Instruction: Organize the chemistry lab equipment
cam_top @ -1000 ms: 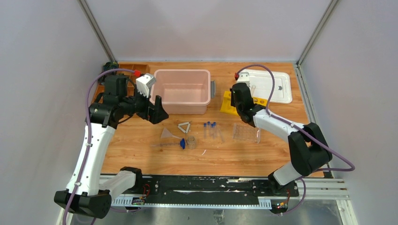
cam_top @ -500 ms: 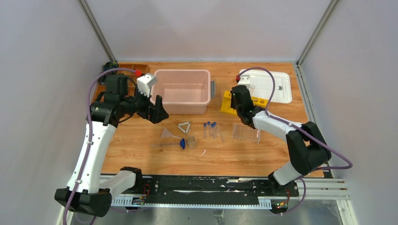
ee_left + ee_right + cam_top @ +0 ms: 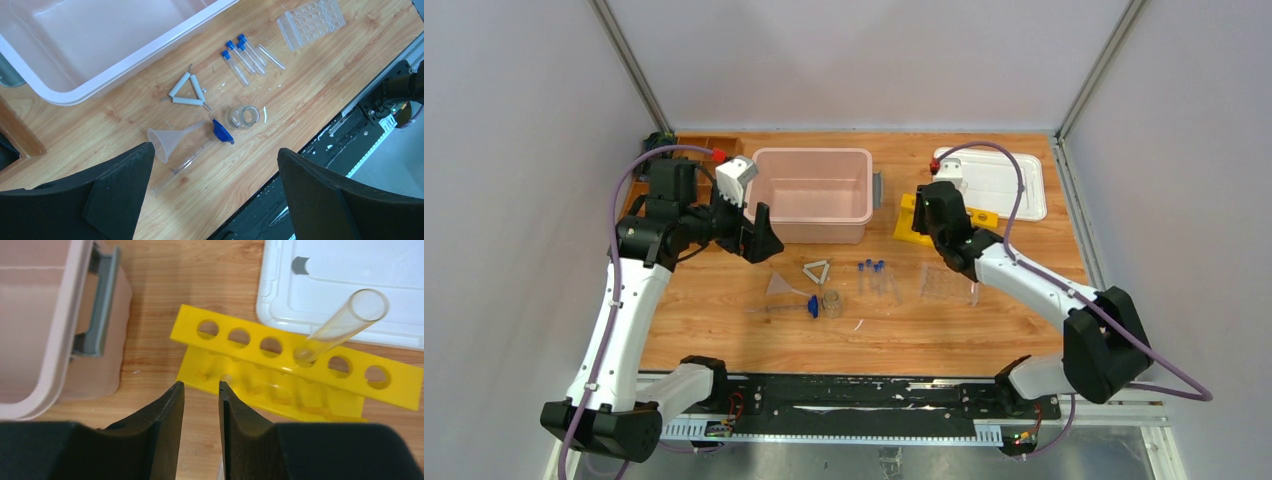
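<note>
A clear glass tube (image 3: 345,322) stands tilted in a hole of the yellow holed rack (image 3: 280,370), which also shows in the top view (image 3: 911,226). My right gripper (image 3: 201,386) hovers over the rack's near left end, slightly open and empty; it also shows in the top view (image 3: 929,228). My left gripper (image 3: 762,238) is wide open and empty, high above the table by the pink bin. Below it lie a clear funnel (image 3: 165,141), a long clear tube (image 3: 182,165) with a blue piece, a tiny beaker (image 3: 244,116), a pale triangle (image 3: 187,92), several blue-capped vials (image 3: 239,56) and a clear vial tray (image 3: 311,22).
A pink bin (image 3: 812,195) with a grey handle stands at the back middle, left of the rack. A white lidded tray (image 3: 1002,180) lies behind the rack. A brown wooden compartment tray (image 3: 696,148) sits at the back left. The black rail runs along the near edge.
My right gripper has drawn back a little from the rack and the right arm's elbow has swung out to the right. The left arm has not moved.
</note>
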`<state>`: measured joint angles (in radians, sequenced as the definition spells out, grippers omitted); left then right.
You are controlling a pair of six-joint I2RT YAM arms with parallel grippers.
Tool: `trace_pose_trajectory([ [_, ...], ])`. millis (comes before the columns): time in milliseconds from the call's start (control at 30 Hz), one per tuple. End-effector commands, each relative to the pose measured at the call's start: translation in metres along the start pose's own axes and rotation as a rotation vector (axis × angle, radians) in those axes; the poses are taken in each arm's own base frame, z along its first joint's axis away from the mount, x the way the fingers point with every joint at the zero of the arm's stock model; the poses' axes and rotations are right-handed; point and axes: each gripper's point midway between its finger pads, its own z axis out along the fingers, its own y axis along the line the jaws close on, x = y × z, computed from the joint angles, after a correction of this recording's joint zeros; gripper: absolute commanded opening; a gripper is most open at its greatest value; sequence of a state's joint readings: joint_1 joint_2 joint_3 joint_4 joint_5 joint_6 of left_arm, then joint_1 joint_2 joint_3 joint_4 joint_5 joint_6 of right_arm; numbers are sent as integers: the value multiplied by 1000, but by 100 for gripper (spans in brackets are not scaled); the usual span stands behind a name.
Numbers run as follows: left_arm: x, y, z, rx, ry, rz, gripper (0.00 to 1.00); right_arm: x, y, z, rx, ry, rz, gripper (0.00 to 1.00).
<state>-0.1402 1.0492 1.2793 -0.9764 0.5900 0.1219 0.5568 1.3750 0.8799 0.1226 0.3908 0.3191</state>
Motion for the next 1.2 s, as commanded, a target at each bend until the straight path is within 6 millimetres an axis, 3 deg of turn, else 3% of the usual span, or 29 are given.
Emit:
trace_pose_trajectory([
  [0,-12,-6,-9,-1,-40,25,100,25,30,-22,-80,152,9,32],
  [233,-12,-7,-12,-9,-47,31,100,108,72,-43,-162,409,-88,28],
  [400,-13,-8,-15,-15,-58,35,100,144,75,-43,-152,502,-117,27],
  [633,-14,-10,-19,-21,-71,43,100,166,66,-38,-111,543,-147,25],
  [1167,-15,-10,-19,-19,-74,43,100,191,42,-31,-4,568,-186,21],
])
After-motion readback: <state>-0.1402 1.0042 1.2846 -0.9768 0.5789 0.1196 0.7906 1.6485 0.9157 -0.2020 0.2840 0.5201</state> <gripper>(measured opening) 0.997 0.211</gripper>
